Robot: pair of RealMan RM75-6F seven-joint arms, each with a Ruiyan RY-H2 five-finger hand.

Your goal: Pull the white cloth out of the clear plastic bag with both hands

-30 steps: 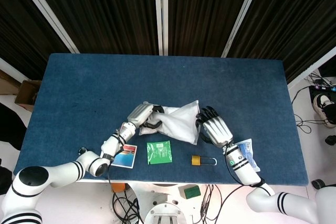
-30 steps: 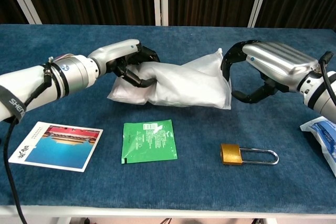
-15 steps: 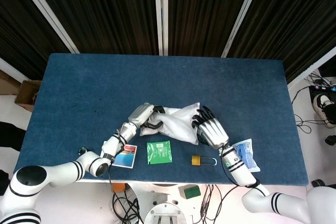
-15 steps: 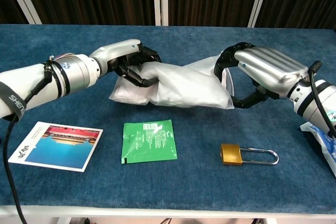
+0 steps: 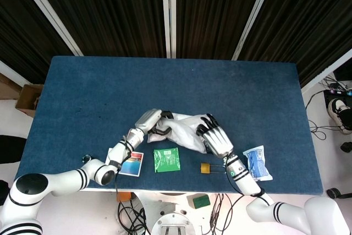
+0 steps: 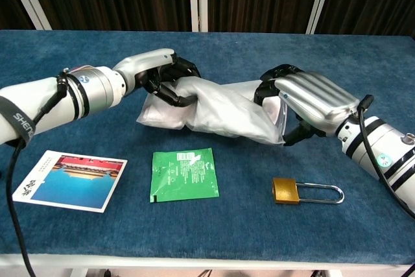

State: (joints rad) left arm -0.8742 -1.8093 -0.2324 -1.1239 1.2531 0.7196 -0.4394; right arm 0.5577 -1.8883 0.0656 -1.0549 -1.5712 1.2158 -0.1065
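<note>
The clear plastic bag (image 6: pixel 214 109) with the white cloth (image 6: pixel 165 113) inside lies at mid-table, also seen as the bag (image 5: pixel 181 129) from above. My left hand (image 6: pixel 162 77) grips the bundle's left end with its fingers curled round it; the same left hand (image 5: pixel 152 122) shows in the head view. My right hand (image 6: pixel 308 100) wraps the bag's right end, fingers over the top and thumb underneath, where a loose plastic edge shows. From above the right hand (image 5: pixel 215 138) covers that end. How much cloth lies outside the bag is hidden.
On the blue table (image 5: pixel 99 92), in front of the bag, lie a green sachet (image 6: pixel 185 174), a brass padlock (image 6: pixel 305 191) and a picture card (image 6: pixel 68 180). A blue-and-white packet (image 5: pixel 257 163) sits by the right forearm.
My right hand moved a little left and down at the bag's right end and closed slightly. The bag's right end is now squeezed and lower. The left hand kept its hold.
</note>
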